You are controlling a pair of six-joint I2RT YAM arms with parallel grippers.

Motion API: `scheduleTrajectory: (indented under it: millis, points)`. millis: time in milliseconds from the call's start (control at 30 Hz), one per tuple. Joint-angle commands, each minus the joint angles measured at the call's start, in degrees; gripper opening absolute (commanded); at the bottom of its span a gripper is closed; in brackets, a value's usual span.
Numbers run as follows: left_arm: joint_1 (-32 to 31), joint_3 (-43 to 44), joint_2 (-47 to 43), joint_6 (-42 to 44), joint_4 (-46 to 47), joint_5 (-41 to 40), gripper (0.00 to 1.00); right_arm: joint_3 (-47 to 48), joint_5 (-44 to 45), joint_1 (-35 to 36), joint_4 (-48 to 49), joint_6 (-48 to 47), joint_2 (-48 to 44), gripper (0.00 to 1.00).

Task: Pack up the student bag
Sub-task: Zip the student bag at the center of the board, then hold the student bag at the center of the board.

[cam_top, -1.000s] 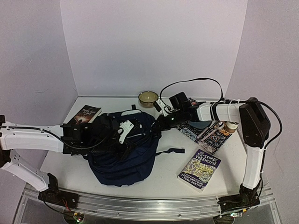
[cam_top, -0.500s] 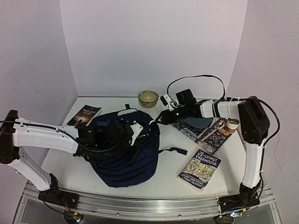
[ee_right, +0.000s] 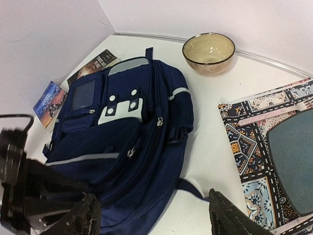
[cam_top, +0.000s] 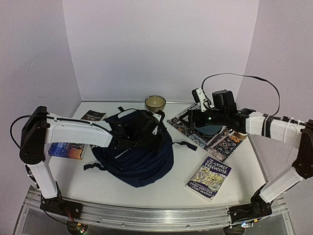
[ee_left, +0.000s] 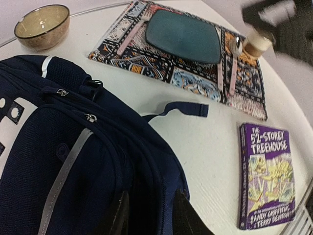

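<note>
Both arms reach inward, right fingers (ee_right: 226, 218) spread wide, left fingers (ee_left: 183, 219) narrowly parted.

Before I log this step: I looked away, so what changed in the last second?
The right tool released the navy-blue fabric backpack, opened wide and drew back right, above the patterned placemat. The left tool slid right across the backpack, now partly open; the backpack shifted slightly back. The beige ceramic bowl, purple paperback book and placemat stayed put.

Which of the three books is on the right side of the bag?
The purple Treehouse book, lying alone right of the bag near the front edge; the black book and the blue book both lie to its left.
</note>
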Motion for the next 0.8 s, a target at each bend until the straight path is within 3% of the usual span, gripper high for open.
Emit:
scheduleTrajectory:
  millis: [0,100,267,533,767]
  points:
    - [3.0,1.0,-3.4,-4.4,2.9,1.2,0.53,-6.3,0.8,2.9,2.8,4.6,-2.9,0.75]
    - [3.8,-4.5,-9.1,-6.1,2.8,0.6,0.66,-8.6,2.8,6.6,3.8,6.6,-3.3,0.76]
    - [5.7,-16.2,-20.4,-10.4,1.5,-2.7,0.75,-9.9,6.1,12.3,5.5,13.3,-0.1,0.80]
    - [14.4,-34.2,-34.4,-16.7,-1.8,-2.0,0.79,-11.4,7.2,17.4,12.2,26.7,7.9,0.83]
    - [22.0,-44.8,-39.9,-19.4,0.2,0.1,0.80,-11.9,4.7,17.6,18.7,34.4,14.7,0.83]
